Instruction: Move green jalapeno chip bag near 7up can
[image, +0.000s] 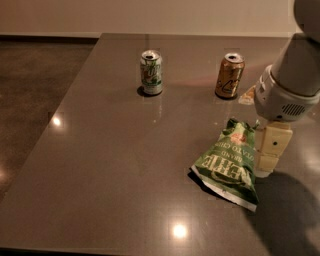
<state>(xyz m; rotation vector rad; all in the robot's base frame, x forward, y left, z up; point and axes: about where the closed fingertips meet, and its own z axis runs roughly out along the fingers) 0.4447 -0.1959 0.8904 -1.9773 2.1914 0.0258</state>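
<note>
Hanging low just beside the green jalapeno chip bag's right edge, the claw, open or closed I cannot tell, has the 7up can well off to the far left across the worktop.

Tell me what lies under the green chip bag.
Only the dark table shows around the green chip bag; anything beneath it is hidden. The end effector hangs beside its right edge.

The arm is showing a smooth white-grey shell, widening into a round collar with a small dark grille. Below it, the gripper is hanging low over the table, at its right side, cream-coloured and blocky.
</note>
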